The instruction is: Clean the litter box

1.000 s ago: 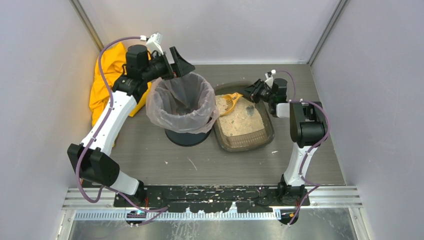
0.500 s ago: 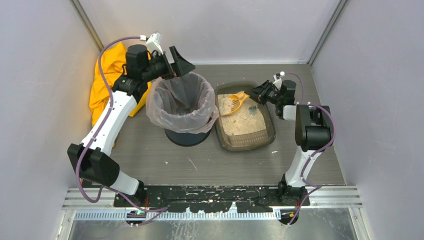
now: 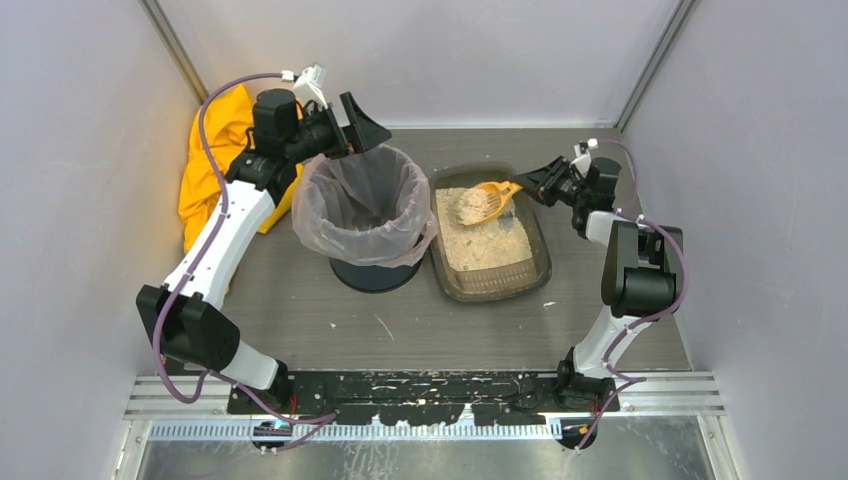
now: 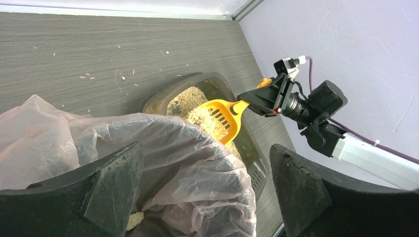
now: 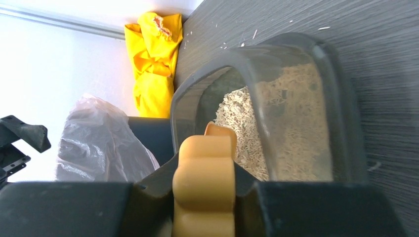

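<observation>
Litter box — stiff shallow tray on the tabletop just right of the bin, likely light yet spill-prone, so you hold its rim level — right end effector clenched on the scoop, left end effector gaping, empty.

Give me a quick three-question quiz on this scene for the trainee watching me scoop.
1. True or false: the right hand is shut on the orange scoop by its handle.
2. Fill in: the left hand hangs ___ at the far rim of the bagged bin.
3. The scoop, loaded with litter, is over: A the litter box, B the bagged bin, C the yellow cloth.

Key: 1 true; 2 open; 3 A.
</observation>
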